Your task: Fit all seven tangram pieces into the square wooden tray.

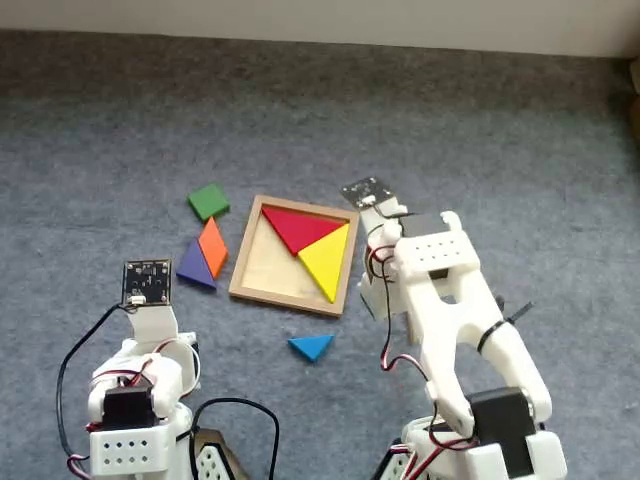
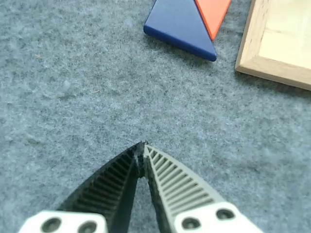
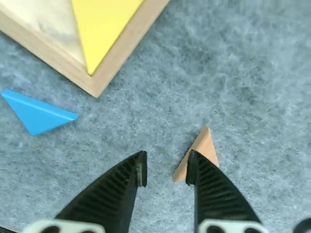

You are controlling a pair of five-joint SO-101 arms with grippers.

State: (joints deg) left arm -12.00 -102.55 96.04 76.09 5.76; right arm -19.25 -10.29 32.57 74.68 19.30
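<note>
Jaws of right gripper (image 3: 166,164) apart near tan triangle (image 3: 204,145)

It looked like a robotics test bench in a lab or hobby workroom: a grey-blue felt-like mat (image 1: 480,120) covered the whole work surface, with a plain pale strip (image 1: 320,18) of wall or edging at twelve o'clock. At seven and five o'clock stood a white plastic left arm (image 1: 135,400) and a white plastic right arm (image 1: 465,310), with a loose black cable (image 1: 240,401) and a bare square camera circuit board (image 1: 148,283). A square wooden tray (image 1: 268,268) lay at the centre.
</note>
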